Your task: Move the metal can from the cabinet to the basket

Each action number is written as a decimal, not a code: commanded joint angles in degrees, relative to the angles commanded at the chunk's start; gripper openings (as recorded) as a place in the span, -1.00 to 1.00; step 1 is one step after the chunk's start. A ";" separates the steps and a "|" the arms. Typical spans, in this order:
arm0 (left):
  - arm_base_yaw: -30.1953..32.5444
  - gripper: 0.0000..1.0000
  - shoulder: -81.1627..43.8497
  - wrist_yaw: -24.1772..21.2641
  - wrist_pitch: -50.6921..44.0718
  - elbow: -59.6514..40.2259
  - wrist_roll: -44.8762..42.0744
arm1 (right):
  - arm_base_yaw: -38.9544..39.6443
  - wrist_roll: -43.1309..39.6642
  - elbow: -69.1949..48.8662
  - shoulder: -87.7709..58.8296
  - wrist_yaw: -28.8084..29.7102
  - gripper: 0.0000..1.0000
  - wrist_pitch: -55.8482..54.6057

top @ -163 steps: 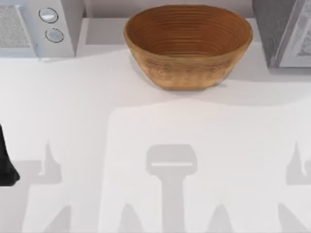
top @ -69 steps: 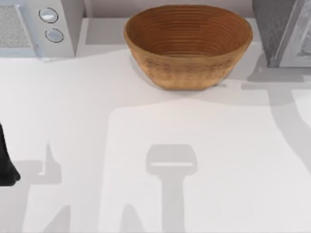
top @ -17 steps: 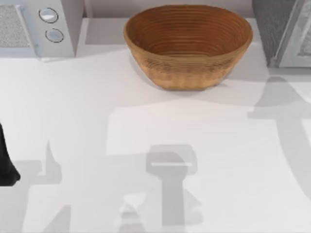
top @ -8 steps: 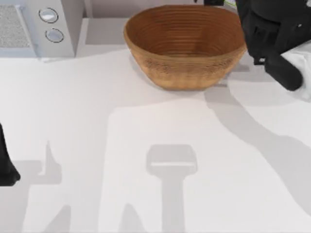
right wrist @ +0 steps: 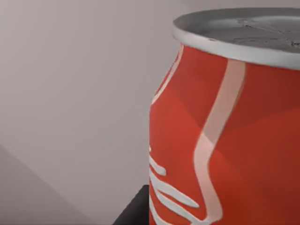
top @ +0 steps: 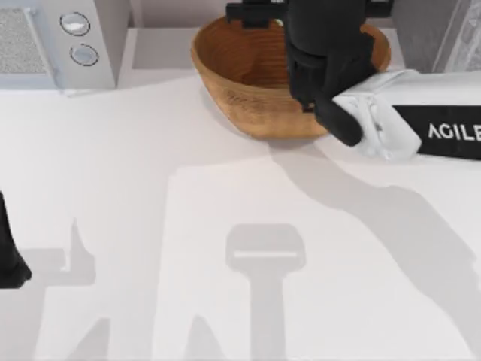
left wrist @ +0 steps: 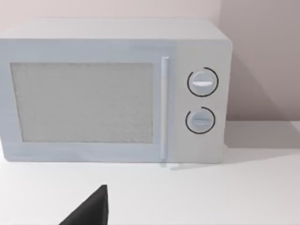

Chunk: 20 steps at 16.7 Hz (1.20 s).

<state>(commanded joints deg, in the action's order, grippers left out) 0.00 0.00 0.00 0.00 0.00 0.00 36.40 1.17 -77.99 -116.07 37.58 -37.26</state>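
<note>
As seen close up, metal can [right wrist: 234, 131]: red, white script, silver top.

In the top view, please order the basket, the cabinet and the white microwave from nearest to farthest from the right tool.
The right tool is over the basket, at the table's back.
1. The basket: directly under the tool, back centre.
2. The cabinet: back right corner.
3. The white microwave: back left corner, farthest by a small margin.

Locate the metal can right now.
The metal can sits close up in the right wrist view, carried by the right gripper above the basket at the table's back.
</note>
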 joint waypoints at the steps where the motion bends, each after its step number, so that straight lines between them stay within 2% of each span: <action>1: 0.00 1.00 0.00 0.00 0.00 0.00 0.00 | 0.00 0.00 0.00 0.00 0.00 -1.00 0.00; 14: 0.00 1.00 0.00 0.00 0.00 0.00 0.00 | -1.72 -0.07 -4.59 -4.61 -1.65 -1.00 -0.08; 20: 0.00 1.00 0.00 0.00 0.00 0.00 0.00 | -1.72 -0.07 -4.59 -4.61 -1.65 -0.10 -0.08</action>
<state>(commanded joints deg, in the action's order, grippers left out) 0.00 0.00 0.00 0.00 0.00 0.00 34.68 1.09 -82.58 -120.68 35.93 -37.35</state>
